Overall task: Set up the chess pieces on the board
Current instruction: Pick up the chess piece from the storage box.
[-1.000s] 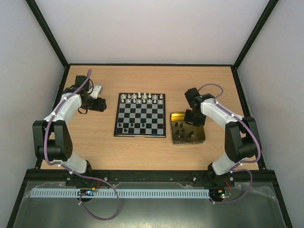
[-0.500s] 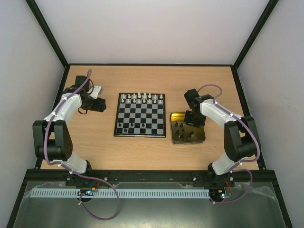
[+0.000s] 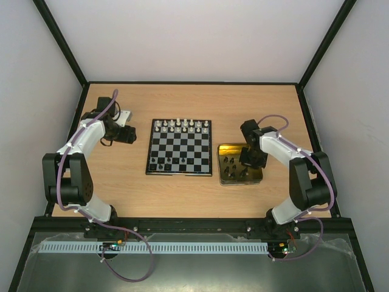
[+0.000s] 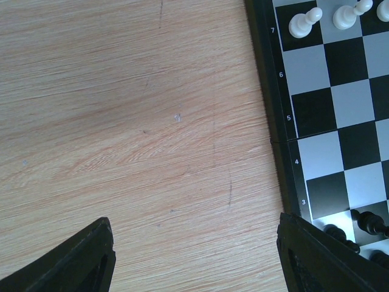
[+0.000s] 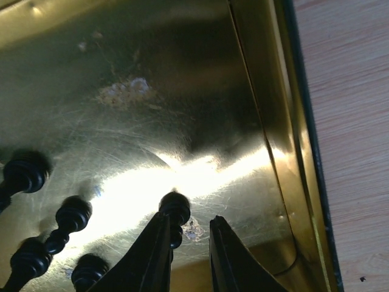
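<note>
Top view first. The left arm [image 3: 84,139] is folded with its elbow high and its forearm stretched toward the board [image 3: 179,148]. The left pincer [image 3: 130,135] sits low over the wooden surface [image 3: 121,188] at the board's 9 o'clock, apart from it. The right arm [image 3: 281,147] bends over the yellow-lined tin [image 3: 221,177], which lies just beside the board at its 3 o'clock. The right pincer [image 3: 248,159] is dipped down into it. White chessmen [image 3: 182,126] line the board's 12 o'clock edge, and a few black chessmen [image 3: 160,162] stand in its 7 o'clock corner. More black ones are loose in the tin.

Left wrist view: the pincer is spread wide, with its fingers [image 4: 85,258] poking in at 7 and 5 o'clock. Nothing but bare wood lies between them, so it's holding nothing. The board's rim runs down the 3 o'clock side.

Right wrist view: the fingers [image 5: 226,255] are only a sliver apart, right down by the tin floor. One black pawn-ish piece [image 5: 175,205] stands against one fingertip. There's a visible gap to the other finger, so it isn't pinched. A few more black ones sit around 8 o'clock.
</note>
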`<move>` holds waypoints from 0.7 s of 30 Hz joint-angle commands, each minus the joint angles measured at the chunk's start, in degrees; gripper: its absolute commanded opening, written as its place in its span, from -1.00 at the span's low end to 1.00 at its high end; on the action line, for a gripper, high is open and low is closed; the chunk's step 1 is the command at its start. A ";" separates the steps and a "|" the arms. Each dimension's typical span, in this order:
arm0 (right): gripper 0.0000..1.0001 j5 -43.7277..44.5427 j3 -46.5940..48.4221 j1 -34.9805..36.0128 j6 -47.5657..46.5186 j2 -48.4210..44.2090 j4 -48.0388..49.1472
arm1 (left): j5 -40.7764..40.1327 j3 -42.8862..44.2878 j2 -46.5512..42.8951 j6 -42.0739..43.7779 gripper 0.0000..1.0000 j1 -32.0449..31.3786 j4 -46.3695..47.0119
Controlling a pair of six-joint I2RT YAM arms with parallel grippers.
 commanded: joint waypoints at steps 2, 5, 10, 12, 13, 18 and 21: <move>-0.64 -0.65 -2.19 -0.59 0.30 -1.56 1.06 | -0.21 1.06 0.50 0.20 0.47 -0.13 -1.56; -0.64 -0.98 -2.23 -0.66 0.33 -1.51 1.63 | -0.22 1.06 0.49 0.07 0.47 -0.22 -1.54; -0.64 -1.08 -1.69 -0.65 -0.08 -0.77 2.03 | -0.40 1.06 0.43 0.06 0.47 -0.38 -1.62; -0.64 -1.30 -1.80 -0.62 -0.09 -0.63 2.20 | -0.55 1.06 0.28 0.07 0.47 -0.40 -1.71; -0.64 -1.50 -1.99 -0.66 -0.08 -0.59 2.21 | -0.53 0.98 0.23 0.06 0.47 -0.40 -1.71; -0.64 -2.01 -2.79 -0.66 -0.08 -0.85 2.39 | -0.52 0.72 0.06 0.08 0.47 -0.40 -1.63; -0.64 -2.08 -3.03 -0.65 -0.15 -1.05 2.35 | -0.41 0.62 0.05 0.06 0.47 -0.40 -1.64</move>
